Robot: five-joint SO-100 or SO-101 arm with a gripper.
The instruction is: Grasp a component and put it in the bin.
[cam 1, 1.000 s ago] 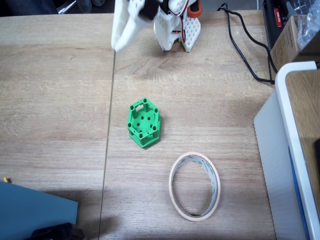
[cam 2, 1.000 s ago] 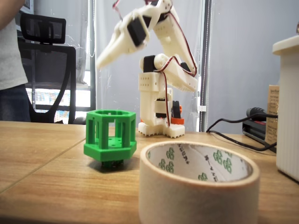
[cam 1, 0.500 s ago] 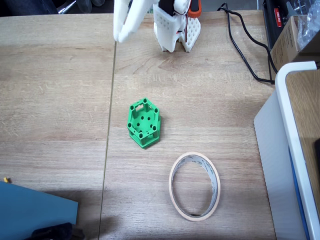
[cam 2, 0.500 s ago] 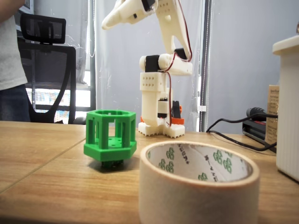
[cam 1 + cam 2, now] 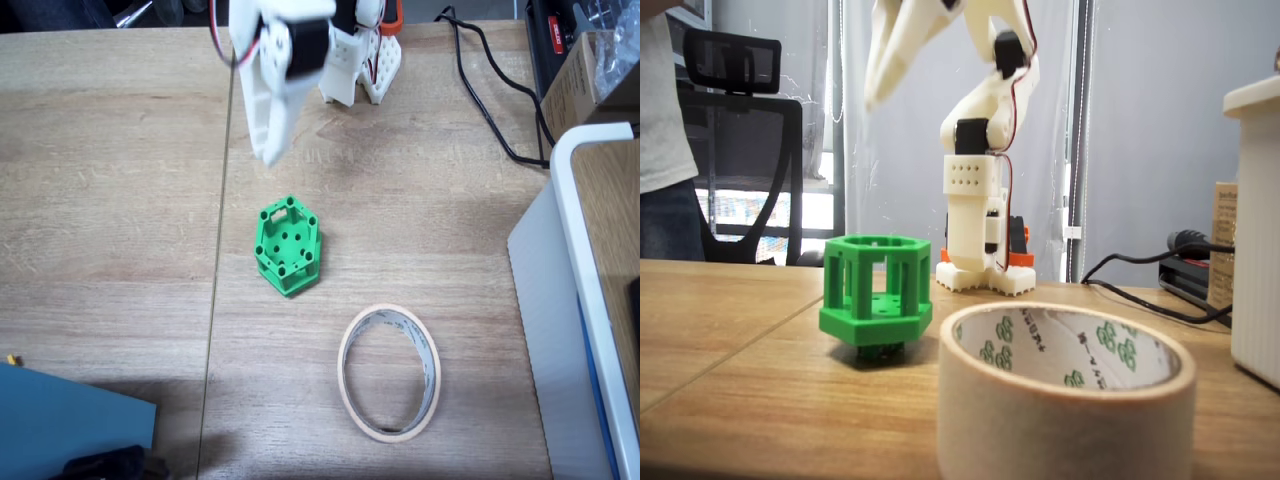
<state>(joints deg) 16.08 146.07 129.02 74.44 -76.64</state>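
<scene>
White arm reaches out from its base at the far edge of the wooden tabletop (image 5: 120, 200); claw (image 5: 266, 152) points down and forward, hanging in the air above the surface, tip blurred in both fixed views. Low fixed view puts the claw (image 5: 877, 95) high up, well above the component and a bit behind it, nothing between the fingers. Fingers look close together; the claw is pressed together. Green hexagonal component (image 5: 288, 246) stands upright on the tabletop near the middle, round holes in its top face, just right of the seam between the two boards in the top-down view; it is untouched, apart from the claw. From the low view the component (image 5: 876, 300) shows open sides with posts, sitting on the wood left of the bin. Bin, a beige tape ring (image 5: 389, 373), lies flat on the tabletop, nearer the camera side and to the right of the component, close but not touching; it holds nothing. In the low view the bin (image 5: 1065, 400) is in the foreground, green print on its inner wall. Black cable (image 5: 490, 100) runs along the far right of the tabletop. White-edged box (image 5: 580, 300) at the right edge. Blue sheet (image 5: 60, 425) at the lower left corner. Black chair (image 5: 740, 130) and part of a person (image 5: 665, 150) at left in the low view.
</scene>
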